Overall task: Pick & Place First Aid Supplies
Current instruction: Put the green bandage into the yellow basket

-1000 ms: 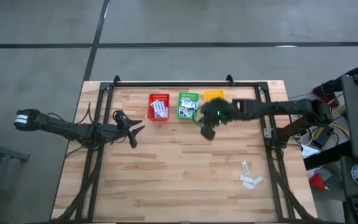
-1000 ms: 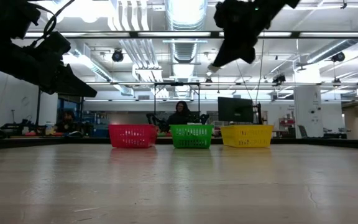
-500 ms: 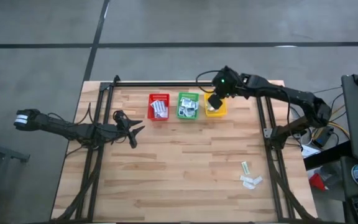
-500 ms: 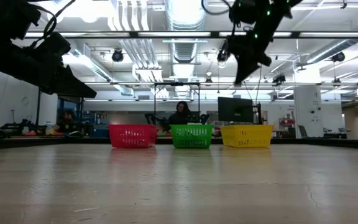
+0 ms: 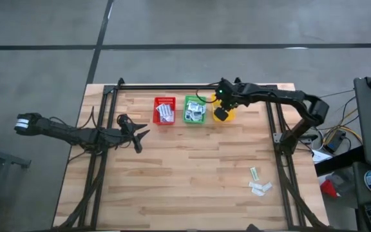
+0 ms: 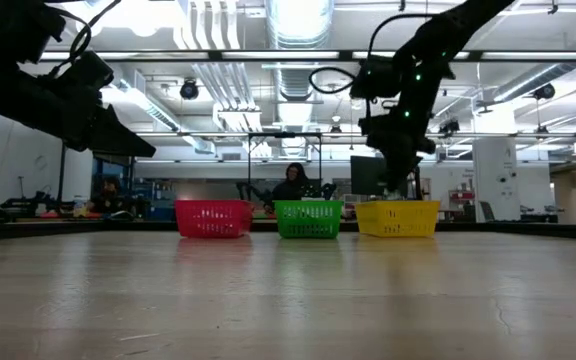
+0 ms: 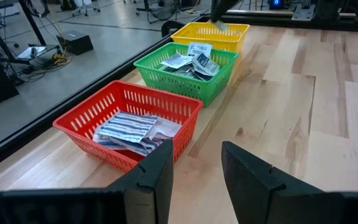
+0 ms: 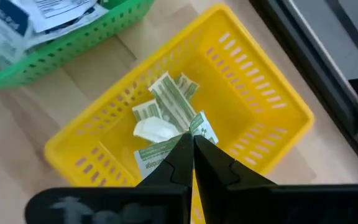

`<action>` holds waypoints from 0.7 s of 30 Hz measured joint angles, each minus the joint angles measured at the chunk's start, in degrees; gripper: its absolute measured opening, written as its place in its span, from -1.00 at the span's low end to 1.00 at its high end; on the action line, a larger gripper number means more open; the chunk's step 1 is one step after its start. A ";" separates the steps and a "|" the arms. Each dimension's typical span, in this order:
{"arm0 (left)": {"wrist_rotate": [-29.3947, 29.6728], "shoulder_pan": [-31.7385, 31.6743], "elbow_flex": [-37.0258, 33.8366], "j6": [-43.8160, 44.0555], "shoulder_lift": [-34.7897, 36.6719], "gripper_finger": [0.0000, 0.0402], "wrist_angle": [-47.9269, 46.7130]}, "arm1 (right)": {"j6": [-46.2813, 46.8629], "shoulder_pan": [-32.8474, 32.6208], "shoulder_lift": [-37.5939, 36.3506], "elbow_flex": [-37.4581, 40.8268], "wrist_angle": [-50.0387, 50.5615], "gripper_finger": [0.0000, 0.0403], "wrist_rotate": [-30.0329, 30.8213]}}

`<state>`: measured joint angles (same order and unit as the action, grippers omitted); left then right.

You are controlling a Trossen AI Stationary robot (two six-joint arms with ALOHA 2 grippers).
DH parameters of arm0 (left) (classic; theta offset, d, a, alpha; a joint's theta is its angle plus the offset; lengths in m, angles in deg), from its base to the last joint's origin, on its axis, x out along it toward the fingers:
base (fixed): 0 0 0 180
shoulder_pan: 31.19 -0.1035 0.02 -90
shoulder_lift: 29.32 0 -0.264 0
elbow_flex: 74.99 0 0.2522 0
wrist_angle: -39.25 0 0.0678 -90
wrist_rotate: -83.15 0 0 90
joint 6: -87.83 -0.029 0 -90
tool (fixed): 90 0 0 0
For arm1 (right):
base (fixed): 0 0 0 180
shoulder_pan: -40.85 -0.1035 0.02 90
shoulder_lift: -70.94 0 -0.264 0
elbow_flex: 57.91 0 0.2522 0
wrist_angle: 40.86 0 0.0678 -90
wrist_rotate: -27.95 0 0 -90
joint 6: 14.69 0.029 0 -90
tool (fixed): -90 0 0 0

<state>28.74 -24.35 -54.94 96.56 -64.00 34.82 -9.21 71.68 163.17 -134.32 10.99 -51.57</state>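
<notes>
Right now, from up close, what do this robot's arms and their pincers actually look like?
Both are thin, dark, jointed arms with black cables looped alongside. The left arm has a white band near its base and ends in the left pincer, two flat black fingers. The right pincer tapers to a narrow point, with a small green light glowing above it.

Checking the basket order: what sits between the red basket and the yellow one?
The green basket, holding packets, per the high view.

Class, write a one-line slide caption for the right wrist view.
Right claw, shut on a green-beige strip, hangs over the yellow basket where similar strips already lie.
</notes>
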 joint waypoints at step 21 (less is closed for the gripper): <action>0.07 0.00 0.02 0.21 0.01 -0.34 0.02 | -3.27 -0.01 11.60 -5.94 -0.87 -0.95 -1.50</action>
<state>28.81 -24.35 -54.92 96.77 -63.99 34.83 -12.48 71.67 174.77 -140.27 10.12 -53.07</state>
